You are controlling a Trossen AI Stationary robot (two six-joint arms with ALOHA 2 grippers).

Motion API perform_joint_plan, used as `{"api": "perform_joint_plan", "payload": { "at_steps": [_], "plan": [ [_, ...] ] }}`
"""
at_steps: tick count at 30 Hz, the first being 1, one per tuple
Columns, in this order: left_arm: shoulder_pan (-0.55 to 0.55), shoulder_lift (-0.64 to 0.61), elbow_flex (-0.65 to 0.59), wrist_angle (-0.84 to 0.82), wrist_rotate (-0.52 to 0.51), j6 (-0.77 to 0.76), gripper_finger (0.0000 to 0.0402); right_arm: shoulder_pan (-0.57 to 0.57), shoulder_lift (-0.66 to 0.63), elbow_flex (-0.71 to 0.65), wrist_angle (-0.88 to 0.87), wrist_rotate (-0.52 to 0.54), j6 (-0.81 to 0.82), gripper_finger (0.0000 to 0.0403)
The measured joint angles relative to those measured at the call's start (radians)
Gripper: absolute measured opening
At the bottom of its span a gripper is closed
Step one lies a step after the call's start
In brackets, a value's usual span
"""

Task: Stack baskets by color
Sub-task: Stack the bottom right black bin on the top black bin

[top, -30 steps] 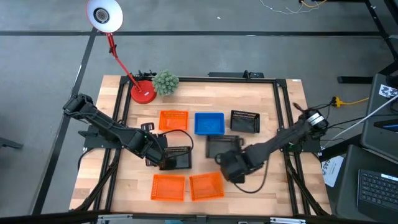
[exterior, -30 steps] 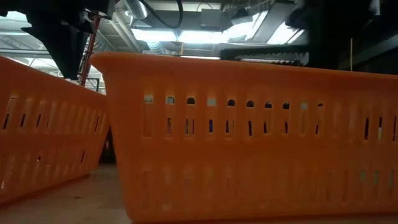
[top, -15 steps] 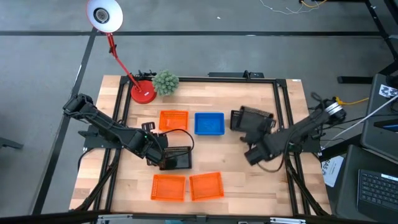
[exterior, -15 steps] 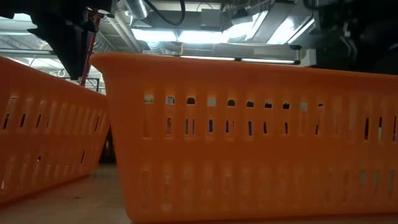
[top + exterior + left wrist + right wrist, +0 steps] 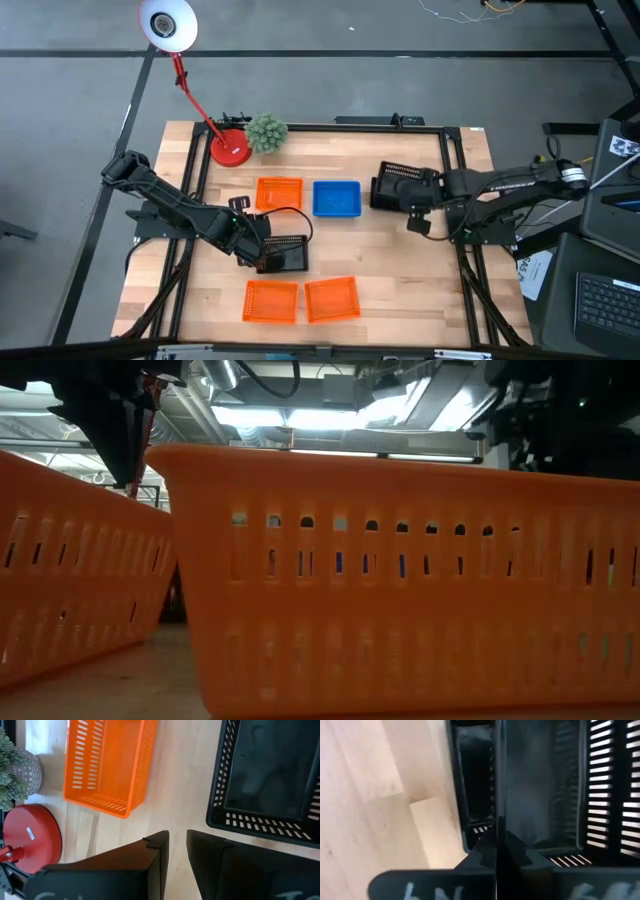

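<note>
**Desk:** High view, sorting under way. Why is the right claw (image 5: 495, 840) clenched where it is?

**Photographer:** It grips the side wall of a black basket (image 5: 405, 186), right of centre in the frame. That basket seems to sit over a like-coloured one. From above the two overlap so closely that I cannot separate them. My reading is that black is being gathered on that spot.

**Desk:** And the left claw (image 5: 177, 838)?

**Photographer:** It is left of centre with its fingers slightly parted and nothing between them. The tips stop just short of another black basket (image 5: 288, 257) lying alone on the surface (image 5: 400, 270). It looks poised to take that rim, so the lone black one can join the rest.

**Desk:** And the other colours?

**Photographer:** They are not yet stacked, I'd say. One orange basket (image 5: 279, 193) lies at upper middle, just beside the blue basket (image 5: 337, 198). Two more orange baskets (image 5: 271, 300) sit side by side at lower centre. Whether the blue is one basket or several nested, I cannot tell.
</note>
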State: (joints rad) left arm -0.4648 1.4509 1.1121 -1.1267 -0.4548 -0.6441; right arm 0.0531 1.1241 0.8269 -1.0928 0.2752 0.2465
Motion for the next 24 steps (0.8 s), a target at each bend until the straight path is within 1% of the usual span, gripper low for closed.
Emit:
{"api": "perform_joint_plan", "payload": {
  "at_steps": [3,6,9,12,15,19,24],
  "plan": [
    [0.000,0.000,0.000,0.000,0.000,0.000,0.0059,-0.035,-0.002,-0.042,0.076,-0.066,-0.050,0.0000],
    [0.000,0.000,0.000,0.000,0.000,0.000,0.0059,-0.044,0.006,-0.082,0.122,-0.069,-0.065,0.0000],
    [0.002,0.000,0.000,0.003,-0.001,0.000,0.0059,-0.045,0.019,-0.073,0.130,-0.062,-0.066,0.0000],
    [0.008,0.000,0.000,0.007,-0.001,0.000,0.0059,-0.045,0.020,-0.073,0.138,-0.078,-0.073,0.0000],
    [0.016,0.000,0.000,0.017,-0.003,0.001,0.0059,-0.045,0.020,-0.073,0.138,-0.087,-0.071,0.0008],
    [0.028,0.000,0.000,0.018,-0.003,0.001,0.0060,-0.045,0.020,-0.073,0.136,-0.086,-0.069,0.0040],
    [0.035,0.000,0.000,0.018,-0.002,0.001,0.0059,-0.045,0.020,-0.073,0.136,-0.079,-0.067,0.0106]
  ]
}}
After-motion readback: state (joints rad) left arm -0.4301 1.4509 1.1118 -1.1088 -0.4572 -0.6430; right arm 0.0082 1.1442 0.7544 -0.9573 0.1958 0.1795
